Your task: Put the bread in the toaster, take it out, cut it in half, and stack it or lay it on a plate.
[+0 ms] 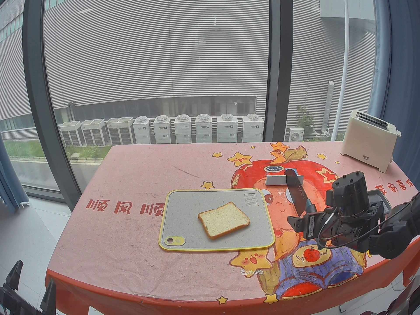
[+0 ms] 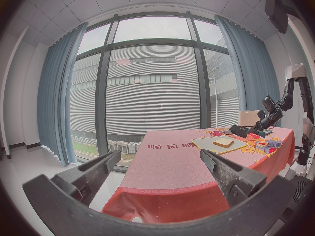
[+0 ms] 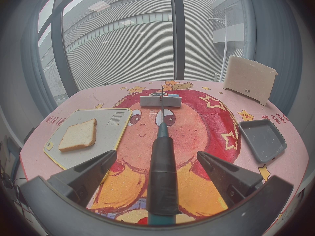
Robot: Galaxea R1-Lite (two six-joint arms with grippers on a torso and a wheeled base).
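Pink-clothed, the one table [image 1: 131, 250] holds one cutting board [image 1: 188, 206], one toaster [image 1: 369, 140] far right and one plate [image 3: 262, 140] nearer, for serving. One bread slice [image 1: 223, 219] lies flat, uncut, on the board, likely awaiting halving; right gripper [image 3: 156, 154] waits open around the one knife [image 1: 296, 193], blade upright beside it, while left gripper [image 2: 159, 153] hangs empty, fingers [image 2: 98, 167] spread.

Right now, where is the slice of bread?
In the head view the bread lies flat on the grey cutting board near the middle of the table, left of the knife; the toaster stands at the back right.
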